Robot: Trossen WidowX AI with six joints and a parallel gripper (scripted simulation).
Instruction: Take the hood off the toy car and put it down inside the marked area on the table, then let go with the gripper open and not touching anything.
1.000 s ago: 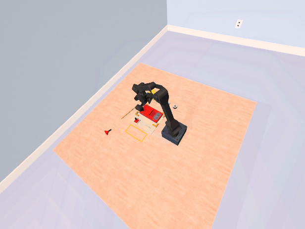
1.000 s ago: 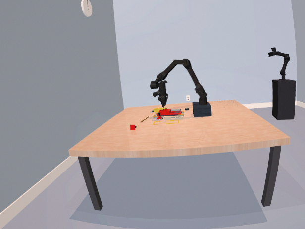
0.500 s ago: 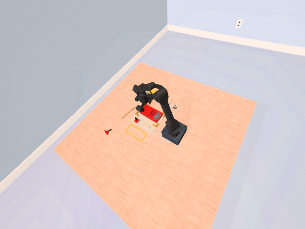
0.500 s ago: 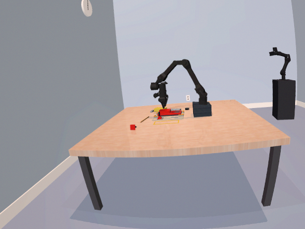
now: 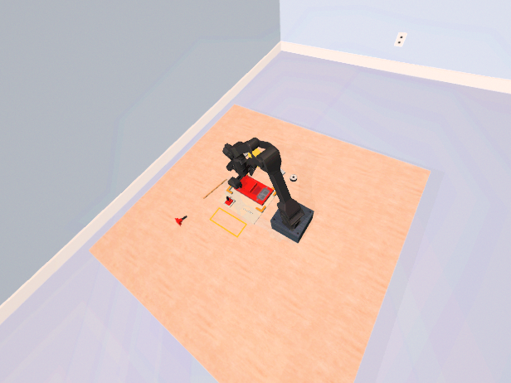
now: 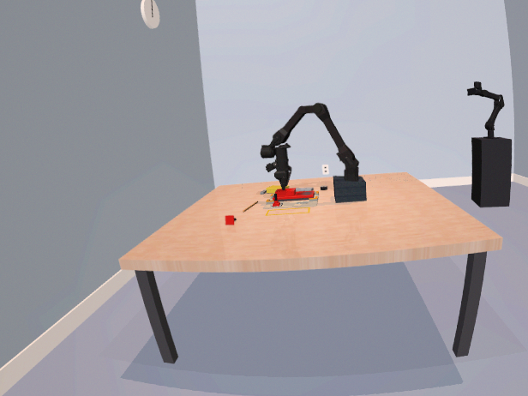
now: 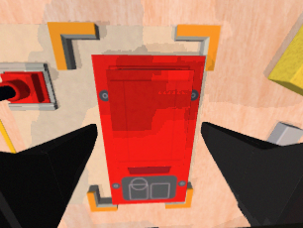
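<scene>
Hand: the hand [image 7: 149, 149] hangs low over the car, fingers spread wide, one on each long side of the red body, with nothing between them but air. From the wrist view I cannot tell whether the tips touch the car.
Car: the car [image 7: 148, 124] lies flat on a pale board on the surface [image 6: 343, 231], framed by four orange corner brackets [image 7: 74, 42].
Hood: the hood [image 7: 149, 99] is a darker red panel still seated on the car's far half, between two small grey studs.
Car rear: a grey plate [image 7: 149, 187] with a round and a square shape sits at the near end.
Marked area: a yellow-outlined rectangle [image 5: 228, 222] lies on the surface just beside the board, on the side away from the wall.
Beside the car: a small red part [image 7: 25, 89] sits in a grey frame to the left; a yellow block [image 7: 289, 64] lies to the right.
Farther off: a red piece [image 5: 179, 220] rests well apart from the board.
</scene>
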